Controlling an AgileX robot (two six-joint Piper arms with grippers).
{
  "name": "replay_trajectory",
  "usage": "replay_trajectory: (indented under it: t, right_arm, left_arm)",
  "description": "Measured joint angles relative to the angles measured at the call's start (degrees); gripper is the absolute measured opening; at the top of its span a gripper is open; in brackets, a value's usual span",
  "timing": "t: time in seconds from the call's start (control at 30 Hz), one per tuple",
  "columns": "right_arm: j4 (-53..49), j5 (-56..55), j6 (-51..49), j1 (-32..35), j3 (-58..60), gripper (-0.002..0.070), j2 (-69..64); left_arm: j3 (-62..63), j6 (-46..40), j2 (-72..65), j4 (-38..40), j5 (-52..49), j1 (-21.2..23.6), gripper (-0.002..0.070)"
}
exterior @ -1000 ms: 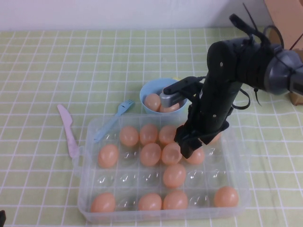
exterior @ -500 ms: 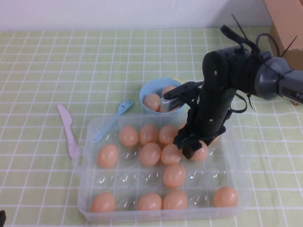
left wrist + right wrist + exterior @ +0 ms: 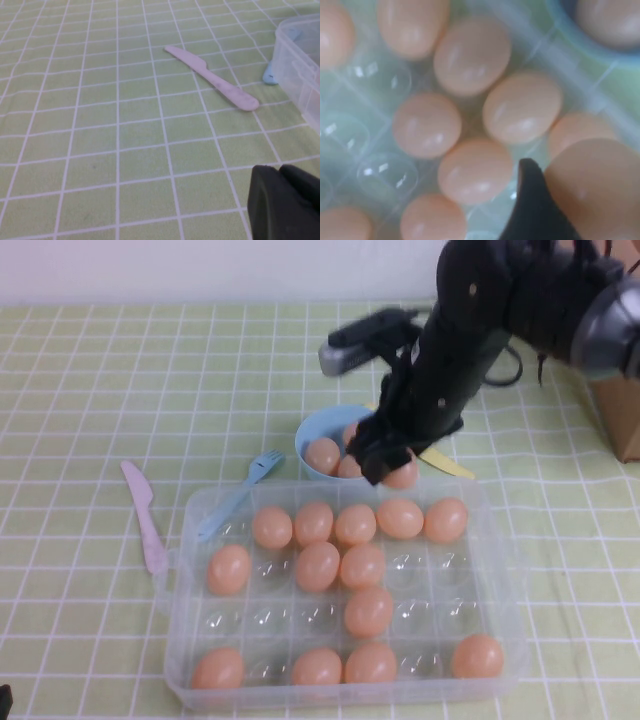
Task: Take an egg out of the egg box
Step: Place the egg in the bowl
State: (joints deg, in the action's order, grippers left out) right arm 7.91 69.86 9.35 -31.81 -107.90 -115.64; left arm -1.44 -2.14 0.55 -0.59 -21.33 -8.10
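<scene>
The clear plastic egg box [image 3: 503, 632] sits at the table's front centre with several orange-tan eggs in its cups. My right gripper [image 3: 388, 466] is shut on the egg [image 3: 404, 476] and holds it in the air over the box's far edge, beside the blue bowl. In the right wrist view the held egg [image 3: 597, 192] fills the corner against a black finger [image 3: 532, 210], with the box's cups [image 3: 385, 175] below. My left gripper [image 3: 282, 202] is shut and empty, low over the cloth left of the box [image 3: 300, 65].
A light-blue bowl [image 3: 310, 432] with eggs in it stands just behind the box. A pink knife [image 3: 146, 518] and a blue fork [image 3: 238, 492] lie left of the box. A yellow utensil [image 3: 446, 463] lies by the bowl. A cardboard box [image 3: 623, 410] stands far right.
My right gripper has closed on an egg in the box's second row, lifted it out and moved up and back toward the bowl. The left arm has not moved.
</scene>
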Motion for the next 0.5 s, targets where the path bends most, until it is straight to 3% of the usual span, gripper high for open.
replay_trajectory:
  t: [0.2,0.5]
  right_arm:
    - [-3.22,-0.94,0.75,0.0,-5.92,0.0368,-1.54]
    - [-2.99,-18.35,4.99,0.0,-6.52,0.0368,-8.99]
  left_arm:
    - [0.0,0.0,0.0,0.0,0.0,0.0,-0.0005]
    - [0.0,0.0,0.0,0.0,0.0,0.0,-0.0005]
